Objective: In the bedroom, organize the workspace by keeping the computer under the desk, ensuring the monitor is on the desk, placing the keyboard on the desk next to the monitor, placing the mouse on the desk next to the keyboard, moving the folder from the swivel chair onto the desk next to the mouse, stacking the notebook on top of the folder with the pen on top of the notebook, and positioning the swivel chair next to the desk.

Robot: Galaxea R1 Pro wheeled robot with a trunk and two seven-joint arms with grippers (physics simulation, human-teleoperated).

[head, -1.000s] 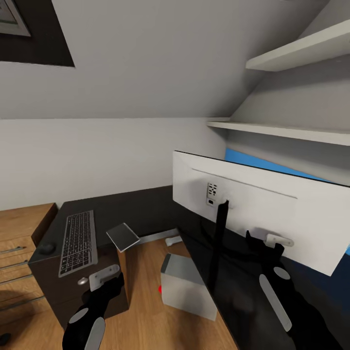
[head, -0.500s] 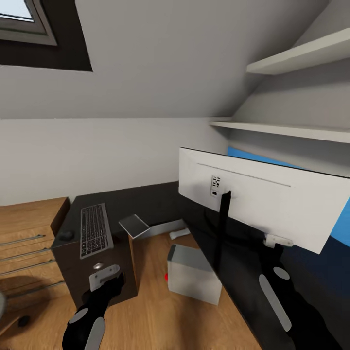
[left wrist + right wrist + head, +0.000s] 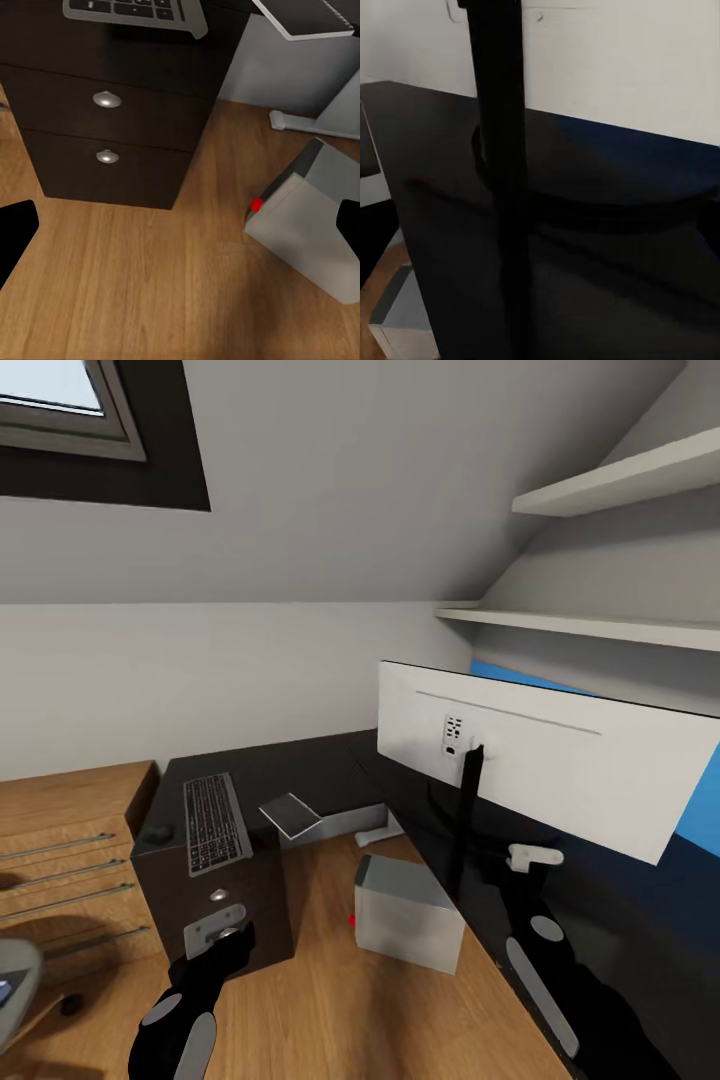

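monitor (image 3: 560,765): stands on the black surface (image 3: 300,775), white back toward me, thin black stand reaching down to the top; this step looks done.
keyboard (image 3: 214,823): lies on the drawer end of the surface, well apart from the monitor, so i judge it is not yet next to it.
mouse (image 3: 161,833): small dark lump just beside the keyboard, on the side away from the monitor.
notebook (image 3: 291,813): thin grey rectangle on the surface's inner edge, hanging partly over the floor; not stacked on anything.
computer (image 3: 408,912): grey tower on the wood floor with its red light showing, near the surface's edge; whether it counts as under i cannot tell.
swivel chair (image 3: 15,980): a grey edge at the corner of the head view, with a blue patch that may be the folder; chair, folder and pen steps seem left.
my left tool (image 3: 180,221): spread wide, empty, aimed at floor and drawers.
my right tool (image 3: 533,857): near the monitor stand, above the top; i cannot tell if it is spread or pressed together.
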